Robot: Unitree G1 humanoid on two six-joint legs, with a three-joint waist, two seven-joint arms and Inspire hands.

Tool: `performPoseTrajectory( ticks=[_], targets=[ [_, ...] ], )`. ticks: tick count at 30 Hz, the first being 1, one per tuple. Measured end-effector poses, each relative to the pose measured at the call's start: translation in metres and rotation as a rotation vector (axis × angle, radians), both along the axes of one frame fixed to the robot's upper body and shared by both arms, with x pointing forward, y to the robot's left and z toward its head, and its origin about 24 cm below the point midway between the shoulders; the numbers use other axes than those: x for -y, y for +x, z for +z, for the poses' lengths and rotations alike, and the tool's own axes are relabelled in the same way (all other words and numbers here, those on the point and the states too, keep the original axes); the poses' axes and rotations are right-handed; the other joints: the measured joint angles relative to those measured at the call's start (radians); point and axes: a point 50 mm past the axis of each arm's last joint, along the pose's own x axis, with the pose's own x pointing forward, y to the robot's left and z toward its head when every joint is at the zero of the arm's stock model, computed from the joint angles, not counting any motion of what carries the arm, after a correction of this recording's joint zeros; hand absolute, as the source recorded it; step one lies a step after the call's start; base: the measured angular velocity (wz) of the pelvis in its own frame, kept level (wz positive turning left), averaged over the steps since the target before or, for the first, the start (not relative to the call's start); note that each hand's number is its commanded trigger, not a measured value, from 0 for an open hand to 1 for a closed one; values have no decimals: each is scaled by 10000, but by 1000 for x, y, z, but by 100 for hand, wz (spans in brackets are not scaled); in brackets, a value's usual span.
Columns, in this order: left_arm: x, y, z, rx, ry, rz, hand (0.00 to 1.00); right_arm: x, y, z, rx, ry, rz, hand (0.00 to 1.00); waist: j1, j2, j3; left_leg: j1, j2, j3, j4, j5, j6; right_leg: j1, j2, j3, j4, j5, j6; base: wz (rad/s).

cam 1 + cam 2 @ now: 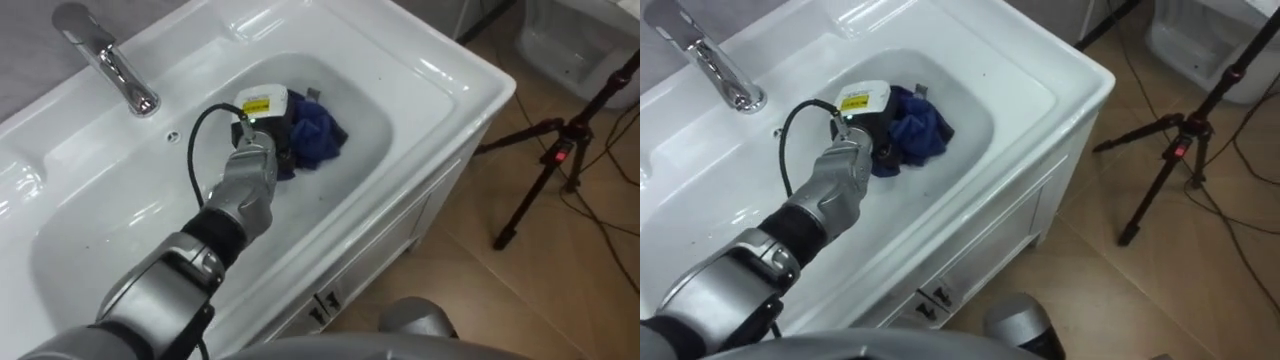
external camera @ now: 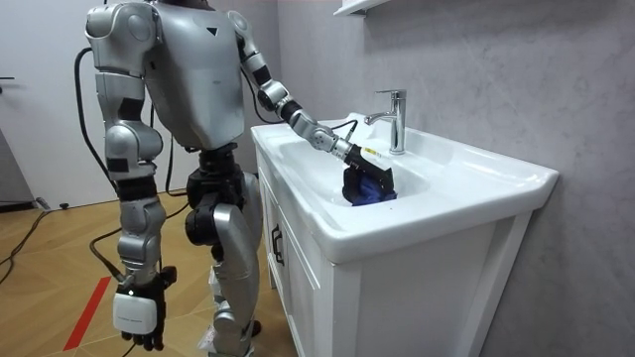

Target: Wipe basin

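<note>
A white basin (image 1: 150, 225) is set in a white vanity top. In its bowl lies a bunched dark-blue cloth (image 1: 320, 130), also plain in the right eye view as the cloth (image 1: 922, 122). My left arm comes in from the lower left and my left hand (image 1: 268, 128) sits down in the bowl, its dark fingers curled into the cloth's left side. The room view has me standing at the vanity's end, the left hand (image 2: 359, 171) on the cloth (image 2: 377, 192). My right hand (image 2: 139, 313) hangs by my thigh with relaxed fingers.
A chrome faucet (image 1: 112, 62) stands behind the bowl on my left. Below the rim are cabinet doors (image 1: 330, 298). A black tripod (image 1: 555, 155) with cables stands on the wooden floor at my right, and a white toilet (image 1: 580, 45) beyond it.
</note>
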Motion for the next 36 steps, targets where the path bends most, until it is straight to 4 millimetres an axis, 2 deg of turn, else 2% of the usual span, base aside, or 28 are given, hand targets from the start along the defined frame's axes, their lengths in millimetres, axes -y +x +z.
performPoseTrajectory(
  ticks=[2,3,6,8,11,13,14,15,17,19,21,23,26,30,35,36],
  targets=[
    [-4,-5,-5,-91,67,12,100,-2,-2,-1,3,43,-148,0,156,-189,-70,50,37,-25,-8,-3,-6,116,3,-35,4,2,-36,4],
    [-7,-8,-8,-176,80,23,100,-2,-4,-1,32,55,-312,0,271,-306,-133,54,65,-33,0,-10,-18,138,20,-79,-7,7,-52,8],
    [-14,-16,-15,-353,168,95,100,-2,-9,-1,60,27,-431,0,620,-437,-166,119,134,-238,12,-56,-93,347,97,-229,-170,54,-103,13],
    [-21,-21,-20,-368,-4,348,100,-3,-10,-1,86,-47,-455,0,839,-444,-160,167,147,-375,-43,-67,-114,425,167,-325,-186,58,-113,18],
    [-47,-35,-29,-39,149,943,100,-9,-11,-3,25,-42,-524,0,1210,-451,-162,153,132,-645,-203,-48,-172,428,213,-476,-185,74,-172,11],
    [-76,-51,-34,488,1026,1441,100,-12,-13,-4,35,-5,-632,0,1430,-488,-187,38,122,-883,-182,0,-237,421,222,-698,-190,64,-236,19],
    [-80,-53,-34,674,1310,1378,100,-11,-14,-4,-5,-25,-664,0,1528,-496,-192,1,125,-938,-179,17,-252,402,217,-766,-192,71,-259,25],
    [-85,-58,-35,995,1852,1164,100,-10,-14,-3,-37,-99,-667,0,1777,-498,-199,-21,147,-981,-174,35,-279,394,232,-826,-220,74,-300,12],
    [-92,-68,-37,1359,2536,894,100,-8,-12,-3,-55,-221,-533,0,2002,-495,-257,-55,187,-1092,-186,60,-327,402,258,-936,-238,55,-362,12],
    [-96,-79,-40,1645,3336,543,100,-5,-12,-2,-109,-338,-459,0,2345,-473,-407,-104,238,-1227,-198,115,-405,447,328,-998,-361,83,-432,13],
    [-100,-81,-40,1645,3663,652,100,-4,-8,-2,-15,-405,-474,0,2499,-466,-438,-71,279,-1287,-146,174,-478,537,364,-1063,-392,104,-494,5],
    [-105,-85,-41,1521,3876,812,100,-3,-4,-1,108,-538,-363,0,2522,-439,-434,32,293,-1427,-153,228,-532,725,370,-1195,-541,102,-547,5],
    [-108,-87,-41,1503,3968,915,100,1,-2,0,165,-724,-84,0,2783,-320,-436,55,319,-1517,-159,290,-585,782,365,-1287,-592,63,-624,2],
    [-109,-92,-43,1555,3999,917,100,14,3,4,392,-1062,34,0,3043,-1,-432,-8,307,-2099,-154,354,-649,810,322,-1489,-534,-21,-695,14],
    [-110,-93,-42,1636,3969,960,100,19,9,6,648,-1209,88,0,3341,64,-431,-36,313,-2459,-140,500,-730,931,285,-1866,-541,-181,-817,21],
    [-110,-93,-42,1693,3930,975,100,21,10,7,742,-1295,131,0,3521,102,-431,-40,320,-2505,-124,538,-735,929,284,-1878,-542,-214,-854,10]
  ],
)
